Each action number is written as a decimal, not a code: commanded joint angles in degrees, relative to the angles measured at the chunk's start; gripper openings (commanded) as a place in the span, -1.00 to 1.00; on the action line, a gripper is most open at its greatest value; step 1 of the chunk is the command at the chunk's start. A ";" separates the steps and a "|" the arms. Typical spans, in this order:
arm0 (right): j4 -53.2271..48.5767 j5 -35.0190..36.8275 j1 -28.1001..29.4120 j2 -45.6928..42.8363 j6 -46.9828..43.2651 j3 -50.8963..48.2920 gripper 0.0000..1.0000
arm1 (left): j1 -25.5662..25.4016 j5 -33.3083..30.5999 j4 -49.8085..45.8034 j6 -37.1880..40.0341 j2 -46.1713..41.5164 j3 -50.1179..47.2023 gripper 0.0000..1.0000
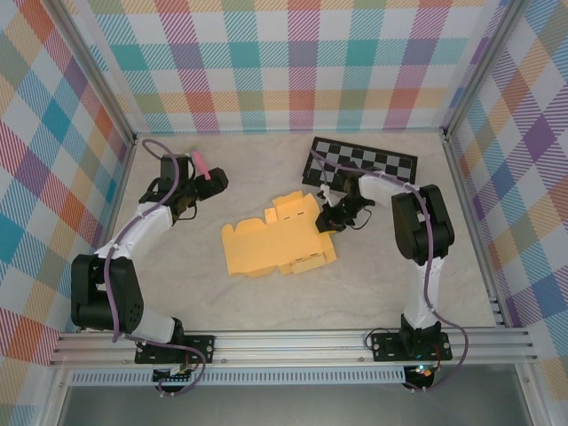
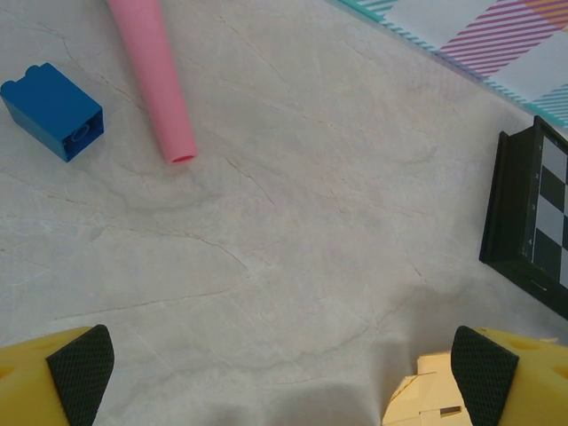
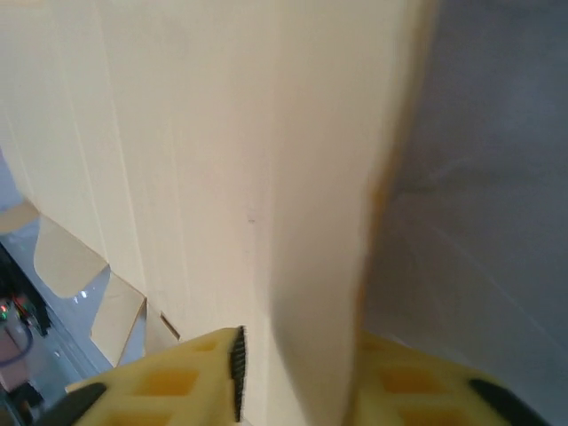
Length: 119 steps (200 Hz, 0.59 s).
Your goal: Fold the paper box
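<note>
Right fingers [image 3: 169,382] clamp the paper box [image 3: 177,133] edge; left fingers [image 2: 82,362] spread wide, empty.

paper box [image 1: 266,248] | yellow-orange thin cardboard, a die-cut sheet with flaps, tabs and slots | is lying unfolded and mostly flat at mid-table, long side running left to right | its far-right part is tilting up off the surface | parallel crease lines are showing along that raised panel

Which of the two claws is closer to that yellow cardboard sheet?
The right. The right gripper is at the paper box's right edge, closed on the cardboard there. The left gripper hangs open off the sheet's back-left corner, apart from it.
</note>
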 commanded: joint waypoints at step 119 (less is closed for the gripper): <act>4.27 47.65 13.14 -5.72 -56.37 10.72 -0.97 | -0.51 28.51 13.13 2.56 5.08 -1.98 1.00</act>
